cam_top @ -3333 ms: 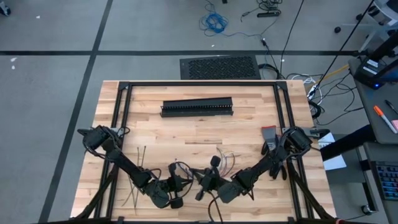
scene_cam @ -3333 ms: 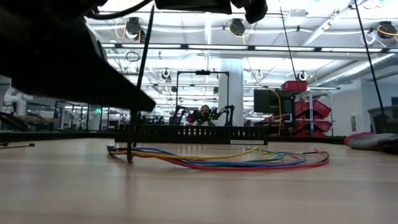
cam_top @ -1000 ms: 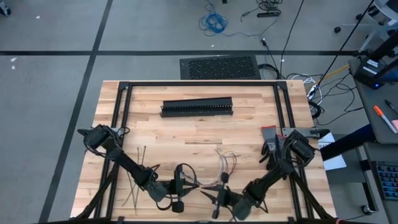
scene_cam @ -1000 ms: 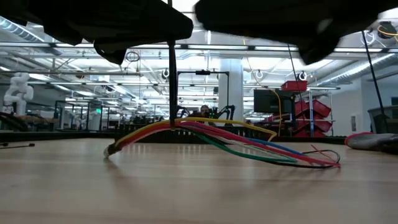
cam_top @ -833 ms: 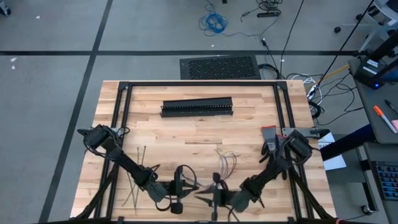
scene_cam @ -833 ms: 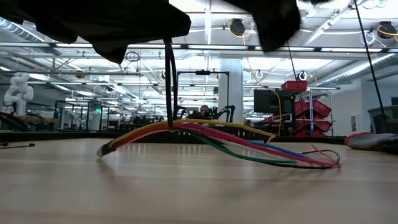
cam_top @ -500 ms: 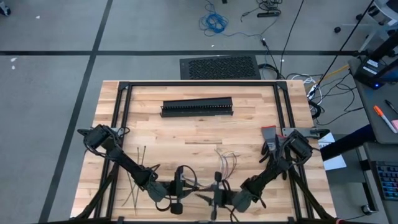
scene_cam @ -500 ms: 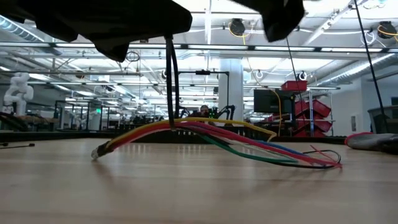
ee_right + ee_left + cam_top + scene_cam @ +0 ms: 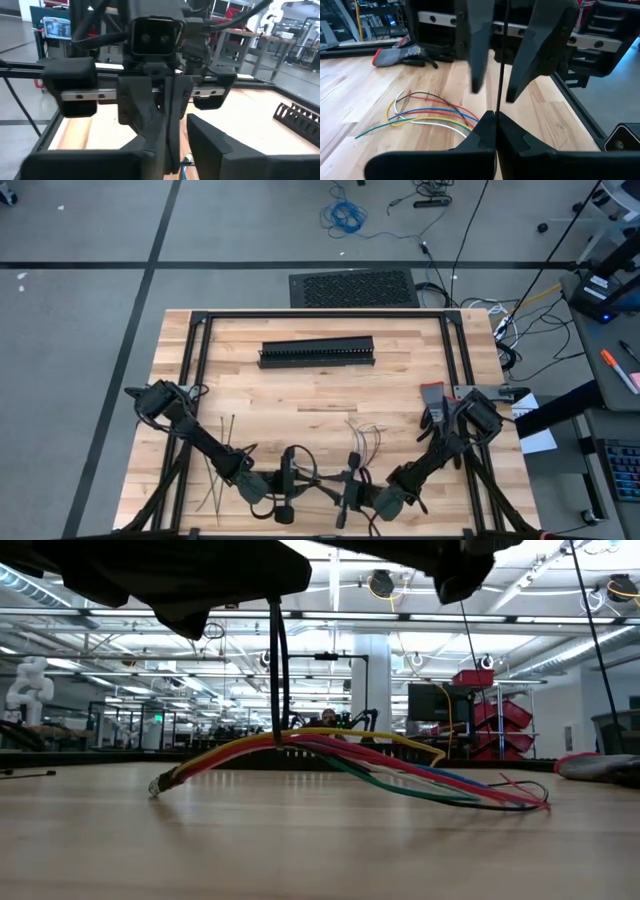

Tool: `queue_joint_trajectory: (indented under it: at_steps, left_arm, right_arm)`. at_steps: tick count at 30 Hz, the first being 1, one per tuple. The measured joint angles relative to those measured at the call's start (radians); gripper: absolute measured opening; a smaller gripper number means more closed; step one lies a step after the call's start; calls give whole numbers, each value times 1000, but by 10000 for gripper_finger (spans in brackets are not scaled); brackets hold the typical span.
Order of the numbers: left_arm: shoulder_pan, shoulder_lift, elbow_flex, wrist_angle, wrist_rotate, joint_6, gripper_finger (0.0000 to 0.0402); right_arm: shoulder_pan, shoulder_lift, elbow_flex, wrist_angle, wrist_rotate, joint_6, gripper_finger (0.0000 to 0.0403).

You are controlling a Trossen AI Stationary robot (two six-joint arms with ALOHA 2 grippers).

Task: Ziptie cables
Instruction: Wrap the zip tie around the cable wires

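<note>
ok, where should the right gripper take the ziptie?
Probably the straight, taut stretch of the ziptie just past the left gripper, which pinches it. Come head-on, facing that gripper: the thin strip runs between the open fingers of the right gripper there.

My two grippers face each other at the surface's (image 9: 400,395) near edge, left gripper (image 9: 287,480) and right gripper (image 9: 347,492). The cables (image 9: 362,442) lie between and just behind them, zipties (image 9: 222,460) to my left, duct (image 9: 317,352) far behind.
</note>
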State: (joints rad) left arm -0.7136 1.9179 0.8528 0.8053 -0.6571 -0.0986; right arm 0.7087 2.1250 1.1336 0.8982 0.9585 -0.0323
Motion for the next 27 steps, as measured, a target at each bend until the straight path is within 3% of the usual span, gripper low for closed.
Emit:
queue_joint_trajectory:
  at_steps: [6,9,12,18,27]
  left_arm:
    - [0,0,0,-3,0,0,4]
    - [0,0,0,-7,0,0,4]
    - [0,0,0,-9,-1,0,4]
    - [1,0,0,-11,-2,0,4]
    - [2,0,1,-21,-2,-1,4]
  right_arm:
    - [-30,0,0,3,-27,10,134]
    - [-39,0,0,-15,-30,42,138]
    - [-40,0,0,-26,-46,51,110]
    - [-24,0,0,-26,-49,15,14]
    - [-20,0,0,-28,-47,19,1]
